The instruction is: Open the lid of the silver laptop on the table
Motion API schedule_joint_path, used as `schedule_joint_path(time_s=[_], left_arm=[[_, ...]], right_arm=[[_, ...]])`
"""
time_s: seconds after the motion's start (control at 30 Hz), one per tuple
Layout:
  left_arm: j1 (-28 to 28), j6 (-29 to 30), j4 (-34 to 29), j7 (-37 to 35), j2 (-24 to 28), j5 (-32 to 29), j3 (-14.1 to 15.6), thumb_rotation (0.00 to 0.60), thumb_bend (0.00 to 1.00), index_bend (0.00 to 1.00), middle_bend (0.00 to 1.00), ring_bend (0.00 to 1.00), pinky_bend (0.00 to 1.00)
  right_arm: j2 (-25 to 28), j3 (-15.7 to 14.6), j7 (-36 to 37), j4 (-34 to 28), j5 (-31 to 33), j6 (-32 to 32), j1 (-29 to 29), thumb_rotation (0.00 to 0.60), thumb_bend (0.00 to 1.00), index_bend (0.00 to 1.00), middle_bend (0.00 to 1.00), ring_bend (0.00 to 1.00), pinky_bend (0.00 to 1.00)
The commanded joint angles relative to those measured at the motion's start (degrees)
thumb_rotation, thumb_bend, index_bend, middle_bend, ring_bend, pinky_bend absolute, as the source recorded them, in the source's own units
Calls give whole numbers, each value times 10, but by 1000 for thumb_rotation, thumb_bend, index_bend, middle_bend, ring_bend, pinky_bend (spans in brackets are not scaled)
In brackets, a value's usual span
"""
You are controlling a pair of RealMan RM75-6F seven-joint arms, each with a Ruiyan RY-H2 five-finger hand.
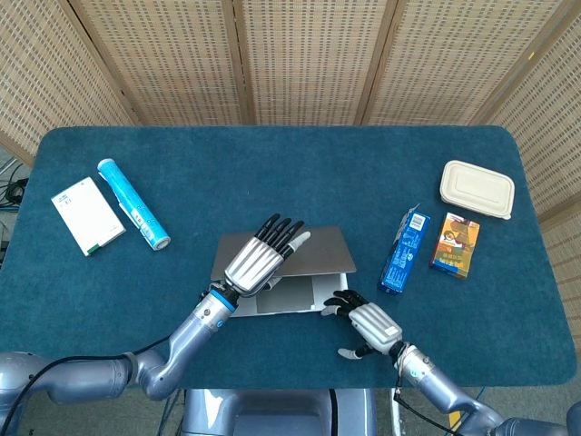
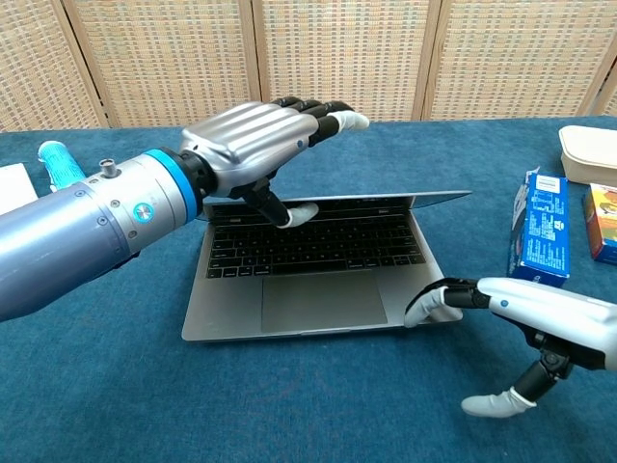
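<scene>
Fingers of the left hand point(image 2: 253, 145) lie nearly straight over the top edge of the lid point(image 1: 320, 251), thumb under that edge against the inner face, so the hand holds the lid partly raised. Right hand point(image 2: 540, 313) presses fingertips point(image 2: 424, 308) on the front right corner of the silver laptop point(image 2: 299, 275), thumb down on the blue table point(image 1: 272, 173). Laptop sits near the table's front edge, centre. Right of it: blue carton point(image 1: 404, 252), orange box point(image 1: 456, 243), beige lidded container point(image 1: 477, 189). Far left: blue tube point(image 1: 132, 203), white box point(image 1: 87, 215).
</scene>
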Motion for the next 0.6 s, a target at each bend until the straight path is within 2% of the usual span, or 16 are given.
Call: schedule_joint_path(time_s=[0.03, 0.2, 0.6], left_arm=[[1, 0, 0, -1, 2, -3, -1, 600, 395, 0, 0, 0, 0], [0, 0, 0, -3, 4, -7, -3, 600, 393, 0, 0, 0, 0], [-5, -4, 5, -10, 7, -36, -21, 600, 394, 0, 0, 0, 0]], right_arm=[[-4, -2, 4, 4, -1, 4, -2, 600, 260, 221, 173, 0, 27], [-9, -8, 4, 12, -3, 9, -4, 600, 260, 231, 205, 0, 27], [-11, -17, -3, 11, 2, 0, -2, 600, 260, 231, 206, 0, 27]])
